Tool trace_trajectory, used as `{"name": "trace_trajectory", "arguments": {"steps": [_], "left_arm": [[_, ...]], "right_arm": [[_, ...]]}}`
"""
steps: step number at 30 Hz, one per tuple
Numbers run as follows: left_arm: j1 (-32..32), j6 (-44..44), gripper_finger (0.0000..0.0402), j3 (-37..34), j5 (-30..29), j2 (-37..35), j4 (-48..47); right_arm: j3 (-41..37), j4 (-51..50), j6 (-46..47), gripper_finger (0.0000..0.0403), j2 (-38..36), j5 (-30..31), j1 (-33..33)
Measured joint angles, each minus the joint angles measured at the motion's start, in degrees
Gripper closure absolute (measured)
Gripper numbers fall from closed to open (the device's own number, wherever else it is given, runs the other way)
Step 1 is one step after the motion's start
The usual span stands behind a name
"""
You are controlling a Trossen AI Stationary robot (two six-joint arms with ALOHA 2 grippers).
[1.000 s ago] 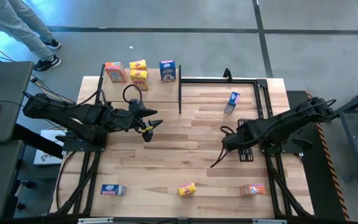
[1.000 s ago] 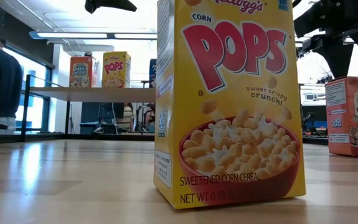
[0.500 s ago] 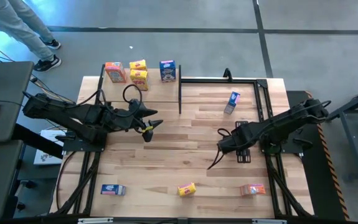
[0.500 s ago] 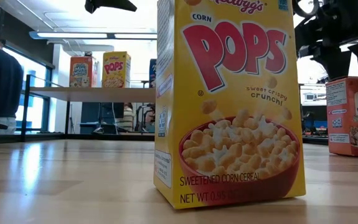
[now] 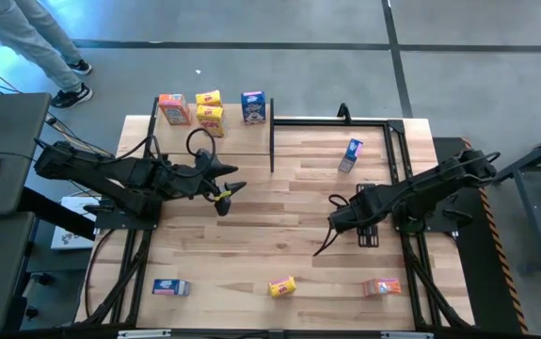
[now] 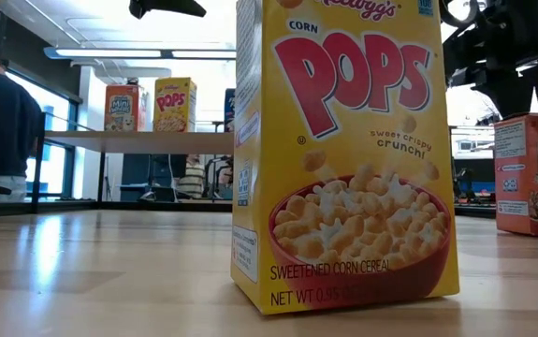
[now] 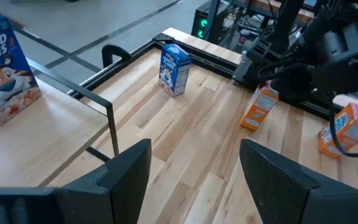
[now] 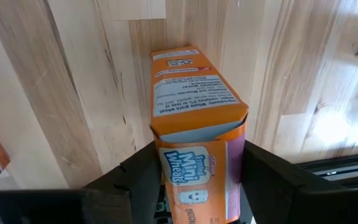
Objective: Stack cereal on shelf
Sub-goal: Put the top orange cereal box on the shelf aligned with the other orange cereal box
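The right gripper was seen right of the table's middle, and the right wrist view showed its two dark fingers part open at the sides of an orange-red Mini-Wheats box, which stood between them on the plank tabletop. In the low view that arm's dark links appeared at the upper right.

The left gripper was held over the left part of the table, just near of the shelf. Its fingers stood apart in the left wrist view, with nothing between them.

On the shelf at the far left, four boxes were stood upright: an orange-red box at the left, two yellow boxes close together beside it, and a blue box at the right. In the low view, the orange-red box and a yellow one were seen side by side on the board.

A blue box was set apart at the far right of the table, inside the black frame. Along the near edge three boxes were spread well apart: a blue one at the left, a yellow Corn Pops box in the middle, which filled the low view, and an orange-red one at the right.

The legs of a person were seen on the floor beyond the far left corner.
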Motion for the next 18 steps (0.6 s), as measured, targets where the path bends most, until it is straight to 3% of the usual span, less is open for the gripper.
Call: {"name": "trace_trajectory", "arguments": {"steps": [4,8,18], "left_arm": [[0.5,0.22,0.0146,0.0,0.86,0.0,0.11],[1.72,-0.88,0.0136,0.0,-2.58,0.4,0.28],[3.52,-0.4,0.0135,-0.04,0.29,0.94,0.29]], "right_arm": [[0.0,0.0,0.02,0.0214,0.0,-0.1,-0.02],[0.0,0.02,0.02,0.0215,0.0,-0.1,-0.02],[2.08,0.22,0.45,0.0215,0.0,-0.1,-0.01]]}}
